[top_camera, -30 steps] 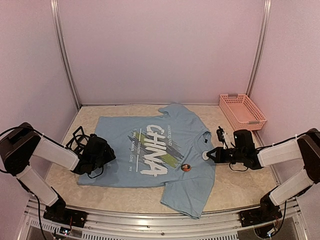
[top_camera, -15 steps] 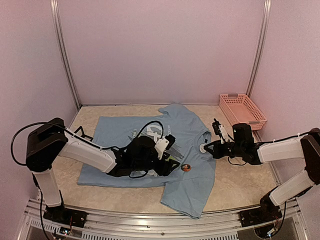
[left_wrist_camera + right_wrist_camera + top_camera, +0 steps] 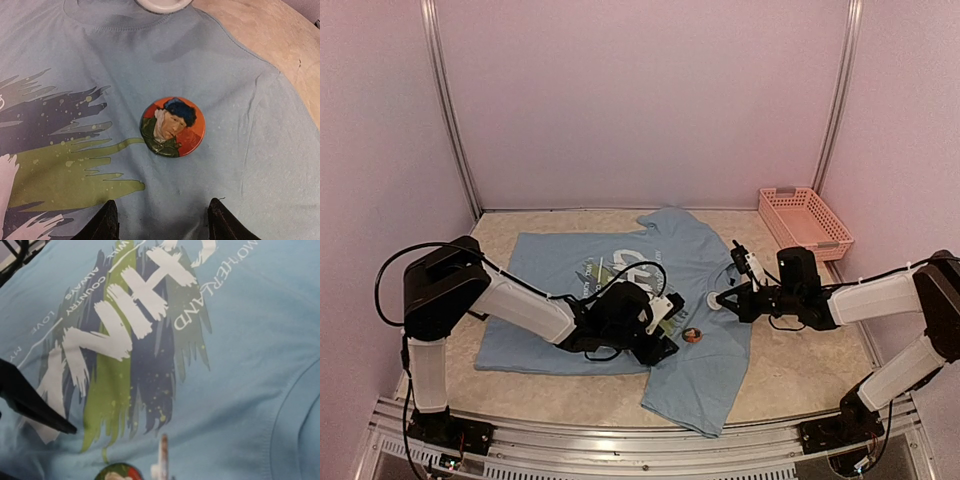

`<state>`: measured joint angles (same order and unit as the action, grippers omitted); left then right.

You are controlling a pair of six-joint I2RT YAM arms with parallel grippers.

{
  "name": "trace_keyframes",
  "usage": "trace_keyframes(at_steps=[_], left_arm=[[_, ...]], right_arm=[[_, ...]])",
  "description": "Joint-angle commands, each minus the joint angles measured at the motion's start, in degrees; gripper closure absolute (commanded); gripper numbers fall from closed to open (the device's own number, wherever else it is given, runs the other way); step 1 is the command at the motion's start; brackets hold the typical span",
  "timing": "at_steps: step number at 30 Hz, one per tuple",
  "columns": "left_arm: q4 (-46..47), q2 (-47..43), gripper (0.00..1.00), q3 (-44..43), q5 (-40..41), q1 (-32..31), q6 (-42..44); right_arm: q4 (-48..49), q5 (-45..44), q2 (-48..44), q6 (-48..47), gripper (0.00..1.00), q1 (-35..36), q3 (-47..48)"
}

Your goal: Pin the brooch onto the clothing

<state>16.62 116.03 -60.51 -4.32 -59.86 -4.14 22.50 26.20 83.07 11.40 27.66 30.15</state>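
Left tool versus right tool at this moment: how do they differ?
The left tool is open and empty, its fingers just short of the brooch; the right tool is shut on a white disc. The left tool is at the edge of the chest print, the right tool by the collar. Both reach over the T-shirt.

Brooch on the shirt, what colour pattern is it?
The brooch is orange-red, with a painted man in blue cap and green coat; best in the left wrist view.
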Motion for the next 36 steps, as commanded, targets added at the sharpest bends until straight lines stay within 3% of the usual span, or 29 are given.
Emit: trace_keyframes(at_steps=[1, 8, 16, 30, 36], left_arm=[[-3.29, 0.26, 0.41, -0.35, -0.37, -0.52, 3.02], [0.83, -6.20, 0.38, 4.31, 2.14, -3.41, 12.10], [-3.07, -3.30, 0.52, 0.60, 4.14, -3.42, 13.92], [-6.71, 1.48, 0.66, -1.71, 0.46, -2.72, 12.96], [-4.91, 1.55, 1.00, -0.31, -2.80, -2.35, 12.74]], right_arm=[[2.29, 2.06, 0.19, -1.40, 1.00, 0.79, 0.79], [1.58, 2.11, 0.36, -2.29, 1.00, 1.23, 1.20], [1.82, 2.71, 0.28, -2.13, 1.00, 1.73, 1.97], [2.63, 3.46, 1.41, -1.29, 1.00, 1.87, 1.23], [3.44, 4.93, 2.80, -0.35, 1.00, 1.92, 1.66]])
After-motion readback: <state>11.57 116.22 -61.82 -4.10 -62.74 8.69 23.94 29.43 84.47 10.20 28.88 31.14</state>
